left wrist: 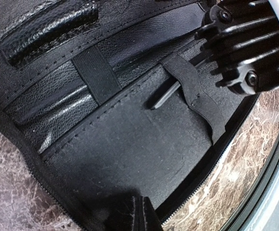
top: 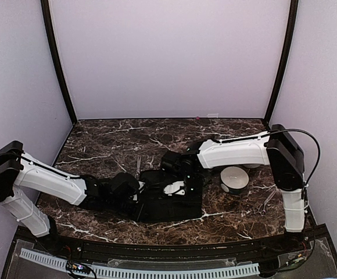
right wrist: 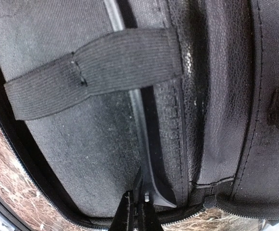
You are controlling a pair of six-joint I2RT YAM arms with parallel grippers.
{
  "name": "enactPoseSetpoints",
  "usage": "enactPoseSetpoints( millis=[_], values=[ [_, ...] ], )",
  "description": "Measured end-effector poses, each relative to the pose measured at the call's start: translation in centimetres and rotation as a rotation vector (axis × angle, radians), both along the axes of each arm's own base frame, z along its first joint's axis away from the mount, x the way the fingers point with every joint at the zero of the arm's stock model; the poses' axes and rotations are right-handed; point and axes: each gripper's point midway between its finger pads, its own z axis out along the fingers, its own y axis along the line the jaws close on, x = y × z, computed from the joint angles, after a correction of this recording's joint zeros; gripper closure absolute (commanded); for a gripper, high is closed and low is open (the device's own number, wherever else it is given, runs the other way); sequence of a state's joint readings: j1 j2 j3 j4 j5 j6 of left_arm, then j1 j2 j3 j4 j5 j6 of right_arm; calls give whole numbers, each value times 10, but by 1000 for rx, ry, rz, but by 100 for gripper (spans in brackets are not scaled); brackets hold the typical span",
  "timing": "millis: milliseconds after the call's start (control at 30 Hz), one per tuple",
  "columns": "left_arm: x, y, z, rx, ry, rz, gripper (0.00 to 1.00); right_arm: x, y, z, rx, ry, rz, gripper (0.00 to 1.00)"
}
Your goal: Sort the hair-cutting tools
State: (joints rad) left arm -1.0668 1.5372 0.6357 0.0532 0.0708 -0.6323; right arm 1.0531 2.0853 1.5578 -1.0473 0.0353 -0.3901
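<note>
Top external view: an open black zip case point(top: 174, 203) lies on the dark marble table point(top: 110, 139) near the middle of the near edge, and both arms reach into it; the left gripper point(top: 135, 196) sits at the case's left side and the right gripper point(top: 181, 177) over its far part; a white bowl point(top: 233, 179) stands just right of the case, with a second bowl point(top: 253, 166) partly hidden behind the right arm; thin silvery scissors point(top: 267, 202) lie on the marble further right, near the right arm's base, too small to tell more; right wrist view: the fingertips point(right wrist: 130, 214) are pinched together on the near end of a slim dark comb-like piece point(right wrist: 140, 120), which runs away from them along the case lining and passes under a black elastic strap point(right wrist: 96, 72); left wrist view: the same slim piece point(left wrist: 171, 91) is threaded beneath one elastic loop point(left wrist: 190, 82), its free tip resting on the pocket panel, while the right gripper's ribbed body holds its other end at the upper right; a second elastic loop point(left wrist: 96, 72) to the left holds nothing that I can see; the left gripper's dark fingers point(left wrist: 125, 214) show only at the bottom edge over the case's near zip border, close together, but whether they clasp the case I cannot tell.
</note>
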Motion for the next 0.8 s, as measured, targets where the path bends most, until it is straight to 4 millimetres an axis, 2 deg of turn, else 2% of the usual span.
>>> enactPoseSetpoints(
  millis=[300, 633, 700, 767, 800],
  values=[
    [0, 0, 0, -8, -5, 0, 100, -2, 8, -1, 41, 27, 21, 100],
    [-1, 2, 0, -30, -13, 3, 100, -4, 22, -2, 82, 76, 36, 92],
    [-2, 4, 0, -35, -13, 7, 100, -5, 23, -2, 84, 82, 38, 79],
    [-3, 6, 0, -37, -13, 8, 100, -8, 23, -2, 87, 93, 39, 52],
    [-4, 6, 0, -38, -13, 9, 100, -9, 23, -2, 92, 99, 43, 45]
  ],
)
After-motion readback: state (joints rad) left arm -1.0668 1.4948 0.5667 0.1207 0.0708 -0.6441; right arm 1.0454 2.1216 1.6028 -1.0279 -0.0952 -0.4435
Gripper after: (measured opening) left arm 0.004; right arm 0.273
